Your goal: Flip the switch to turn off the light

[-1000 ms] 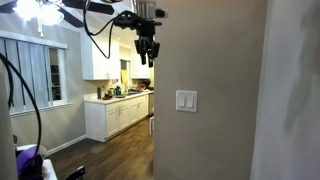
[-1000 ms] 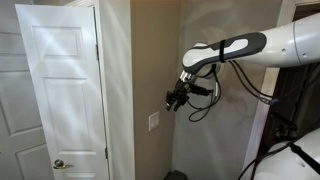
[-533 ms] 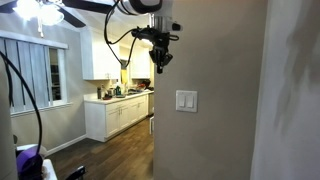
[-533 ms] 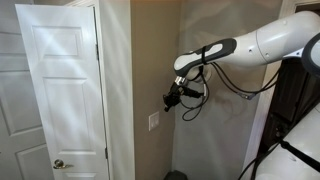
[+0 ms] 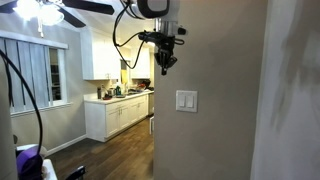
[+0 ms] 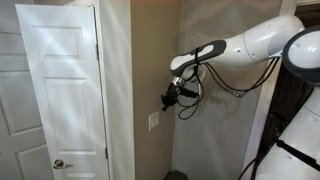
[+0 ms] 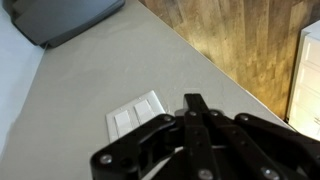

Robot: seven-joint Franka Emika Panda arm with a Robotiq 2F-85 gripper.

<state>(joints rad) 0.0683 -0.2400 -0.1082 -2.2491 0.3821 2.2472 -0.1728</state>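
Observation:
The switch [image 5: 186, 100] is a small white plate with two rocker paddles on the beige wall, also seen low on the wall corner as the switch [image 6: 153, 121]. My gripper [image 5: 165, 63] hangs in the air above and to the left of it, a short way off the wall, not touching. From the side, the gripper [image 6: 167, 98] sits just above the plate. In the wrist view the gripper [image 7: 195, 100] is shut with its fingers pressed together and nothing between them, and the switch [image 7: 135, 115] lies just left of the tips.
A white panel door [image 6: 60, 90] stands next to the wall corner. A kitchen with white cabinets [image 5: 115, 115], a wood floor [image 5: 110, 155] and a lit ceiling fan lamp [image 5: 40, 12] lies behind. Black cables [image 6: 190, 100] hang off the arm.
The gripper has gone from partly open to shut. The arm has moved toward the wall and slightly down, closer to the switch.

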